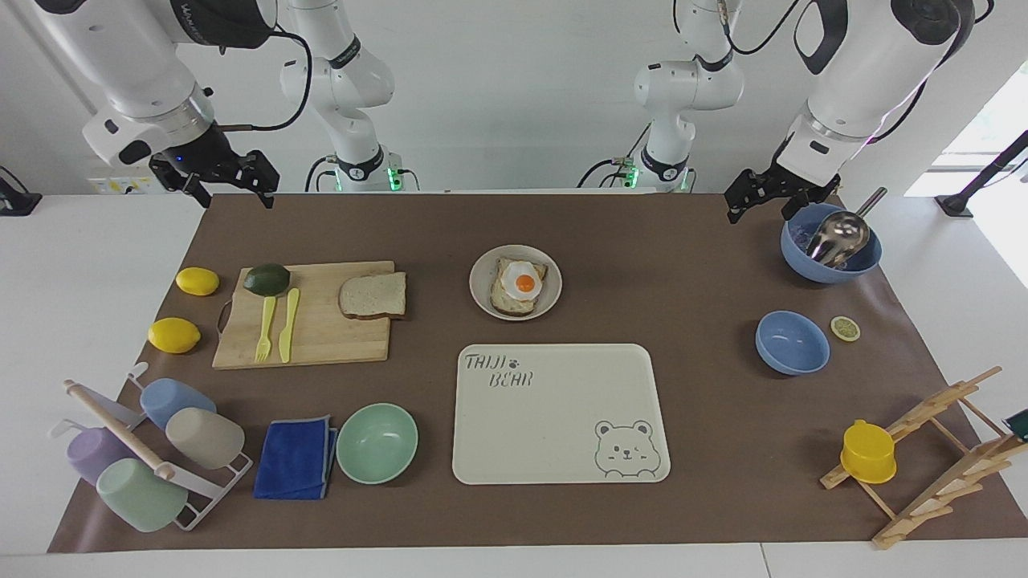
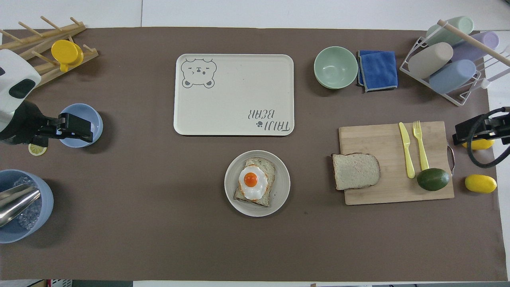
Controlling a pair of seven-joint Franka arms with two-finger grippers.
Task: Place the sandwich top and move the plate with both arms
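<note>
Both grippers, left gripper (image 1: 763, 202) and right gripper (image 1: 229, 183), hung spread and empty.
Sandwich top (image 1: 373, 295) lay on the cutting board (image 1: 321, 337), beside the plate (image 1: 482, 299).

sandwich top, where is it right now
The sandwich top lies on the cutting board's edge nearest the plate, toward the right arm's end of the table.

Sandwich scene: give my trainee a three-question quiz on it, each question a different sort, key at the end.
1. True or false: the sandwich top lies on the egg slice.
2. What does the plate hold?
3. The bear tray lies: A) nearer to the robots than the plate, B) farther from them, C) on the cutting board.

Key:
1. False; it lies on the cutting board.
2. A bread slice bearing a fried egg.
3. B.
</note>
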